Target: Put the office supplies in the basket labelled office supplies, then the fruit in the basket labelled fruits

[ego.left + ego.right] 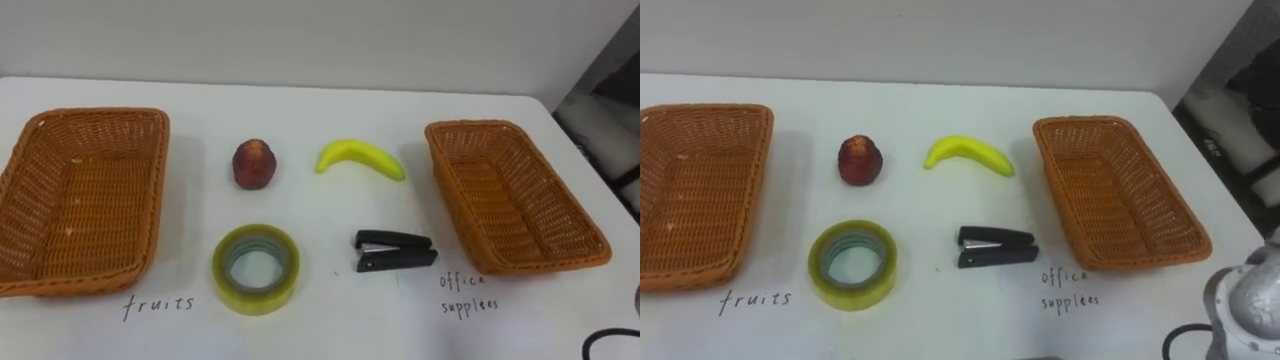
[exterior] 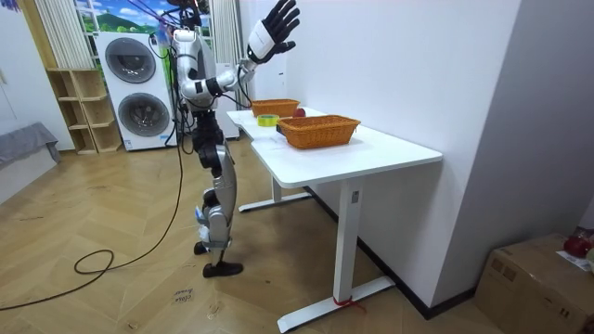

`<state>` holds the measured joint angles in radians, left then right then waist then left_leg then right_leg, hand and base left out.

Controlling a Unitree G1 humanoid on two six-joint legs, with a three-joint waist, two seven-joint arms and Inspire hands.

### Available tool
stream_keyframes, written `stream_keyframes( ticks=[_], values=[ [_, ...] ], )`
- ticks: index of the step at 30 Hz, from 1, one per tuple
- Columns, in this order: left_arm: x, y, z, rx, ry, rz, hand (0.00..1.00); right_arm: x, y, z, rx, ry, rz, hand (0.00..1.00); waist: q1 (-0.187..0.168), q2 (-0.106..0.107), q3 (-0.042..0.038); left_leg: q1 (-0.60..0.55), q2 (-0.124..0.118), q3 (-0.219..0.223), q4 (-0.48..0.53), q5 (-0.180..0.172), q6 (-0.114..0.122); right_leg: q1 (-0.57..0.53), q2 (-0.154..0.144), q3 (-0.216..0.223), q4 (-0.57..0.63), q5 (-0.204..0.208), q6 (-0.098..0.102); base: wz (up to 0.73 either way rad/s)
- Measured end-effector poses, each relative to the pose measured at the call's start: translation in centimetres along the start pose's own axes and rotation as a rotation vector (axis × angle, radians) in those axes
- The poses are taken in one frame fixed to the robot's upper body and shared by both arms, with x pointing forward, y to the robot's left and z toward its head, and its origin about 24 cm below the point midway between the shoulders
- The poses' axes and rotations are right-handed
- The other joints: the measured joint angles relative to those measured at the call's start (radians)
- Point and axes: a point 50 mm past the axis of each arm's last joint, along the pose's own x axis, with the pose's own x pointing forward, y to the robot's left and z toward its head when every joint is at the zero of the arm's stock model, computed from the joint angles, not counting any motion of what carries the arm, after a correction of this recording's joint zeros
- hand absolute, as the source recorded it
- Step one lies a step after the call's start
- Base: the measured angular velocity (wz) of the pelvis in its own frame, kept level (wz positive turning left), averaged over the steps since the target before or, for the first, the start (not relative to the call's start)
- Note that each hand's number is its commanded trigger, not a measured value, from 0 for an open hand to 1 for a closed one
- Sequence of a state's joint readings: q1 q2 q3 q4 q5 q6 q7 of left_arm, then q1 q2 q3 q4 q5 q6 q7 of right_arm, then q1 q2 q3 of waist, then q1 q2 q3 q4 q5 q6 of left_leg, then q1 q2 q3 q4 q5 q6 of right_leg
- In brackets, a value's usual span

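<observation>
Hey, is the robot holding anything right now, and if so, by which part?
Nothing is held. The right robot hand is raised, fingers spread and empty; the red fruit, banana, tape and stapler lie on the table.

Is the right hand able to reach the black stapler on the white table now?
Probably yes: the right hand is raised, open and empty, and the black stapler lies uncovered on the white table, apart from other things.

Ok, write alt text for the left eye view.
A white table holds four loose items between the empty left wicker basket and the empty right wicker basket: a red fruit and a banana behind, a roll of tape and a black stapler in front. Handwritten labels lie before each basket.
</observation>
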<state>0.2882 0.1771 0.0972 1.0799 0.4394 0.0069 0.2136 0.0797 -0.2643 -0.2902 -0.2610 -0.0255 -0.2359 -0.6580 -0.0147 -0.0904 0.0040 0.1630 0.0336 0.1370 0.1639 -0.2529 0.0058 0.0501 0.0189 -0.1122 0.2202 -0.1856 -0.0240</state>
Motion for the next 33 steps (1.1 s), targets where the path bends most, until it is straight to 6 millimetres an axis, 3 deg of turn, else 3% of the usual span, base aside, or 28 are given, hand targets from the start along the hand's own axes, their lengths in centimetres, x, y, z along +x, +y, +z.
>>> stream_keyframes(
  ticks=[7, 13, 20, 33],
  values=[
    [0.1, 0.2, 0.6, 0.001, -0.019, 0.006, 0.0, 0.3, 1.9, 1.2, -0.065, -0.099, 0.213, 0.0, 0.003, 0.014, -0.0035, 0.001, 0.004, 0.001, 0.001, 0.0, 0.0, 0.0, 0.001, -0.001, 0.0, 0.002, -0.004, 0.0],
    [0.2, 0.2, 0.7, 0.001, -0.023, 0.007, 0.0, -0.2, 2.9, 1.2, -0.061, -0.087, 0.33, 0.0, 0.012, 0.009, -0.0053, 0.003, 0.006, 0.0, 0.0, 0.0, 0.0, 0.003, 0.0, -0.002, 0.001, 0.003, -0.005, 0.0],
    [0.2, 0.2, 0.9, 0.003, -0.029, 0.006, 0.0, -0.5, 3.5, 1.0, -0.079, -0.073, 0.422, 0.0, 0.025, -0.001, 0.0003, -0.003, 0.005, 0.0, 0.001, 0.0, -0.001, 0.003, 0.0, -0.004, 0.0, 0.004, -0.005, 0.0],
    [0.3, 0.4, 1.4, 0.029, -0.04, -0.01, 0.0, -2.9, 6.1, 0.2, -0.188, -0.045, 0.744, 0.0, 0.044, -0.007, -0.0039, -0.005, 0.006, -0.003, 0.002, 0.0, -0.001, 0.002, 0.001, -0.002, -0.002, 0.008, -0.006, 0.0]
  ],
)
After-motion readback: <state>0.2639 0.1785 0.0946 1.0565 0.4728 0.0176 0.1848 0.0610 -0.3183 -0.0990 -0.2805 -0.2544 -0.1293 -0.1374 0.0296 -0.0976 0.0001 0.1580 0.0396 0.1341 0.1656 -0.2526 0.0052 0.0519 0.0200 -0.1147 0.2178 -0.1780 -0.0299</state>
